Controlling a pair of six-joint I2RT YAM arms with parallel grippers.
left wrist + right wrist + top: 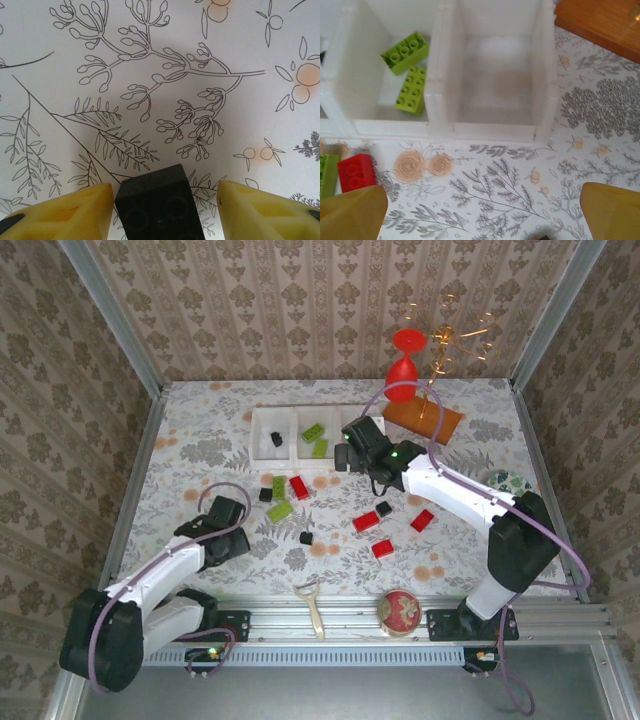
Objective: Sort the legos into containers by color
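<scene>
— Sorting, which step?
— Pickup. Bins (265,455) stand ahead, one empty. My right pincer (482,210) hangs spread, empty, before them. My left pincer (165,192) straddles a black brick (155,210), not yet pinching. Next: squeeze, then lift.

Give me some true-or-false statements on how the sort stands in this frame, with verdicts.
1. The middle bin holds two green bricks. True.
2. The right-hand bin is full. False: it is empty.
3. A black brick sits between the left claw's fingers. True.
4. The right claw is shut on a brick. False: it is open and holds nothing.
5. Loose red bricks lie on the table. True.
</scene>
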